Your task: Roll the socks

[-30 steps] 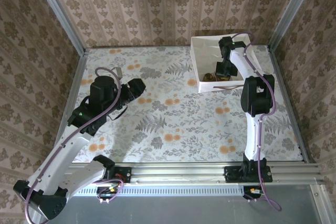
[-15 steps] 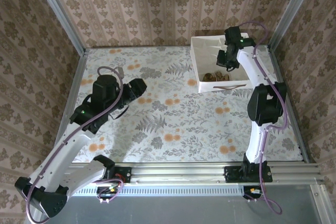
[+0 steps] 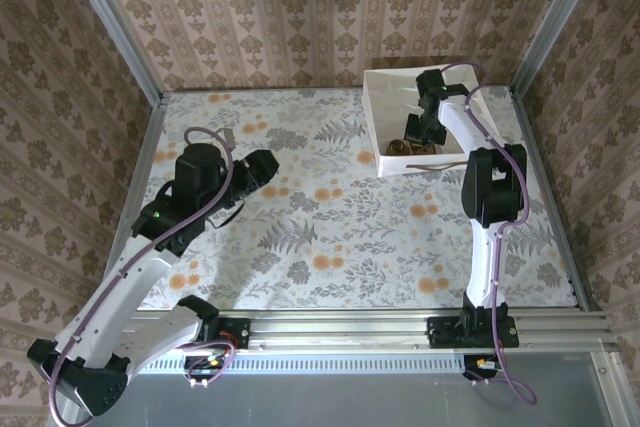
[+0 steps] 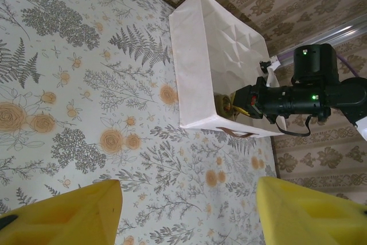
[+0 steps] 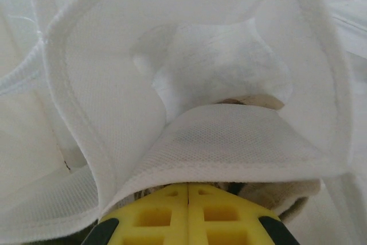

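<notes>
A brownish sock bundle (image 3: 399, 146) lies in the near part of the white fabric box (image 3: 372, 97); the left wrist view shows the bundle (image 4: 224, 105) just inside the box's (image 4: 198, 73) near corner. My right gripper (image 3: 416, 129) reaches down into the box beside the bundle. Its yellow fingers (image 5: 155, 213) are pressed together, shut, with a fold of the white mesh lining (image 5: 229, 142) draped over the tips and brownish sock fabric (image 5: 289, 192) peeking out under it. My left gripper (image 3: 262, 169) hovers open over the table's left side, nothing between its fingers (image 4: 63, 213).
The flowered table cloth (image 3: 330, 217) spreads between the arms. The box has a brown handle (image 4: 236, 134) on its near wall and stands against the back right corner. Patterned walls (image 3: 300, 17) and metal rails close in the table.
The right gripper lifted toward the back of the box half a second ago and has come back down by the bundle. The left arm has stayed put.
</notes>
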